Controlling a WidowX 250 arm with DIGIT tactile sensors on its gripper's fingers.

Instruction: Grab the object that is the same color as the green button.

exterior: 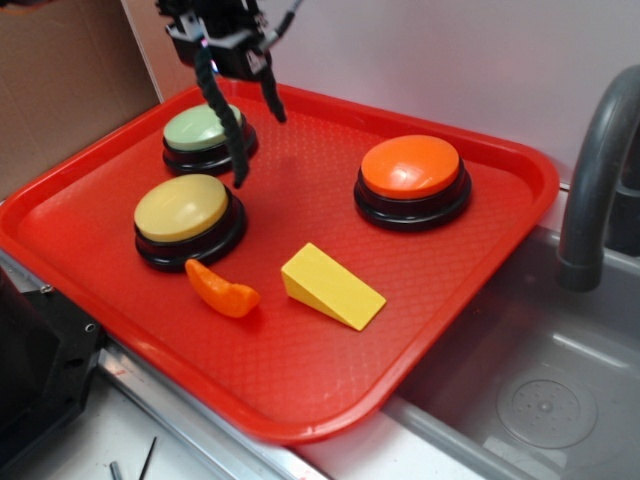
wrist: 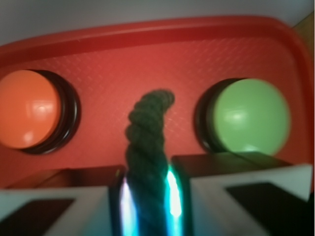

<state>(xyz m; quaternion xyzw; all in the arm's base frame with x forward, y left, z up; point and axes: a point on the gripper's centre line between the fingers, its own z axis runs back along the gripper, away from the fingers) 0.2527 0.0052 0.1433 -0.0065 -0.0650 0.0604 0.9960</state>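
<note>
Up above the red tray, the gripper pinches the dark green rope between its two fingers, and the rope hangs down from it in the air. In the side view the rope's free end dangles in front of the green button, which sits at about 10 o'clock on the tray. Just below that one, at about 9 o'clock, is the yellow button. The orange button sits at about 2 o'clock, well apart from the other two. Near the front of the tray lie a small orange curved piece at about 7 o'clock and a yellow wedge close to the middle, near each other but not touching. In the wrist view the twisted rope sticks out from between the squeezed fingers, with the orange button at 9 o'clock and the green button at 3 o'clock. A gray faucet stands over the sink past the tray's right edge.
</note>
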